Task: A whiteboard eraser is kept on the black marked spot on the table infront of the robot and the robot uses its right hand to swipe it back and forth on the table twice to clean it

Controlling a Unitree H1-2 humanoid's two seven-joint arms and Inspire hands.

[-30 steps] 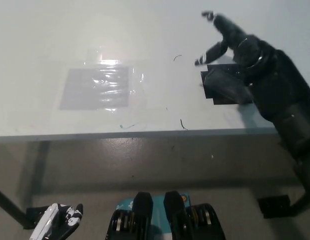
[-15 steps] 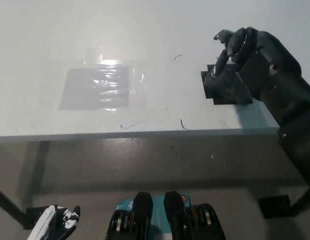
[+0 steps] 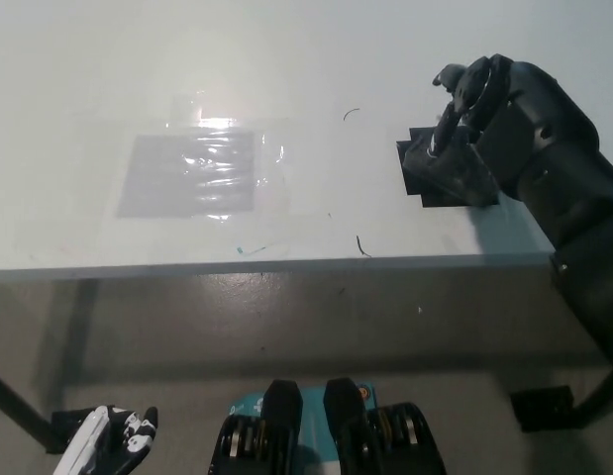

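Eraser [image 3: 447, 174] sat on the black marked spot at 2 o'clock on the surface [image 3: 286, 69]. Right hand [image 3: 476, 117] open over it (actual grip unclear). Left hand [image 3: 106, 442] rested at 7 o'clock. Advice: press flat, sweep evenly.

The black right arm [image 3: 573, 218] comes in from the lower right and reaches up across the picture's right side. Its right hand [image 3: 484, 119] is bent downward at the wrist, fingers [image 3: 455, 84] open, held apart and pointing left and down; whether they grip anything cannot be told. The white left hand [image 3: 108, 440] rests low at the lower left, only partly in view.
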